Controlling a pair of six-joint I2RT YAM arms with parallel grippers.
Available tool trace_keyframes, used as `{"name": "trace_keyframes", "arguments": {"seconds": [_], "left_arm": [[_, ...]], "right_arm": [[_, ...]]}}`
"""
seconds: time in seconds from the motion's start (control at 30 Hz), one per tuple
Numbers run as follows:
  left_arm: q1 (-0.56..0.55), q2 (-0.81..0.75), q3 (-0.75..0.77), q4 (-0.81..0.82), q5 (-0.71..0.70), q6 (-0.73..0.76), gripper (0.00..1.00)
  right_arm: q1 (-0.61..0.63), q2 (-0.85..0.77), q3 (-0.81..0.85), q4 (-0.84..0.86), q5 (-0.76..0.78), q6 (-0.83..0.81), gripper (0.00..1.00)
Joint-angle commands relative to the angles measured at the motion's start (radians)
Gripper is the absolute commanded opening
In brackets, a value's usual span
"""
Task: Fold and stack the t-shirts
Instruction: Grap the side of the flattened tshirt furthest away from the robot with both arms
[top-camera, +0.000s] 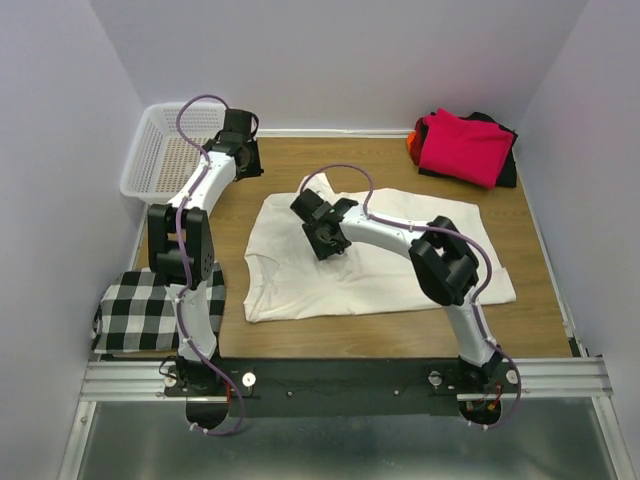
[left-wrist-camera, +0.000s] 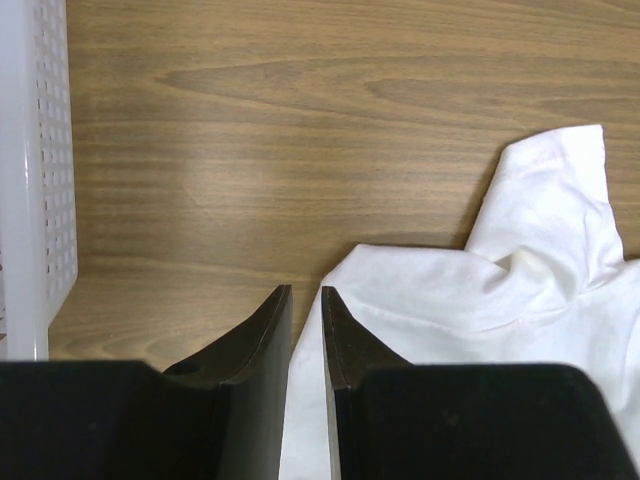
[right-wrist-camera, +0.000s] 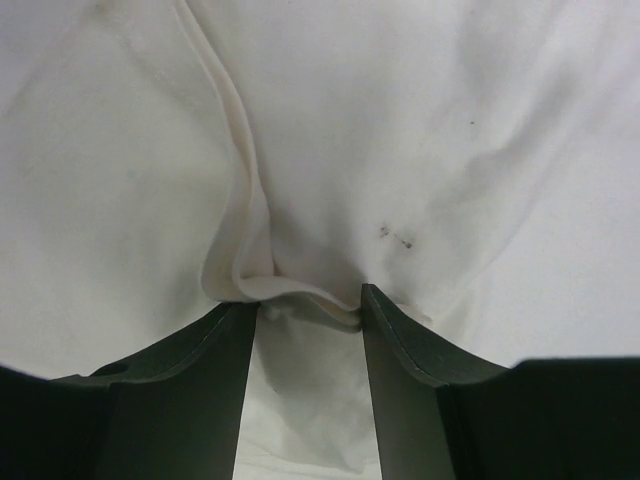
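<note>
The cream t-shirt (top-camera: 390, 270) lies spread flat in the middle of the table. My right gripper (top-camera: 322, 240) is down on its left-centre part. In the right wrist view the gripper (right-wrist-camera: 305, 300) is open, with a raised ridge of cream fabric (right-wrist-camera: 240, 230) bunched between the fingertips. My left gripper (top-camera: 240, 150) hangs at the far left near the basket. In its wrist view it (left-wrist-camera: 305, 292) is shut to a thin slit, above the shirt's edge (left-wrist-camera: 480, 290) and bare wood. A folded magenta-red shirt (top-camera: 465, 145) lies on a black one (top-camera: 508, 150), beside an orange one (top-camera: 413, 140), at the far right.
A white mesh basket (top-camera: 170, 150) stands at the far left corner; its wall shows in the left wrist view (left-wrist-camera: 40, 180). A black-and-white checked cloth (top-camera: 150, 310) lies at the near left edge. Walls close the table on three sides.
</note>
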Motion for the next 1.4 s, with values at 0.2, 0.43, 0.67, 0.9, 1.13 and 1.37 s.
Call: {"name": "trace_keyframes", "arguments": {"seconds": [0.2, 0.43, 0.67, 0.9, 1.13, 1.37], "left_arm": [[-0.003, 0.046, 0.084, -0.036, 0.001, 0.030, 0.27], [-0.003, 0.086, 0.132, -0.034, 0.042, 0.034, 0.27], [-0.006, 0.141, 0.198, -0.036, 0.095, 0.034, 0.26], [-0.013, 0.176, 0.216, -0.028, 0.122, 0.034, 0.26], [-0.048, 0.241, 0.267, -0.016, 0.219, 0.063, 0.27], [-0.078, 0.321, 0.349, 0.010, 0.256, 0.050, 0.26]], "right_arm": [[-0.060, 0.109, 0.068, -0.073, 0.221, 0.103, 0.56], [-0.060, 0.022, 0.083, 0.002, 0.183, 0.070, 0.56], [-0.064, -0.046, 0.117, 0.021, 0.316, 0.093, 0.57], [-0.093, -0.059, 0.132, 0.017, 0.430, 0.116, 0.58], [-0.108, -0.053, 0.163, 0.017, 0.401, 0.121, 0.58], [-0.203, -0.082, 0.146, 0.013, 0.286, 0.192, 0.58]]}}
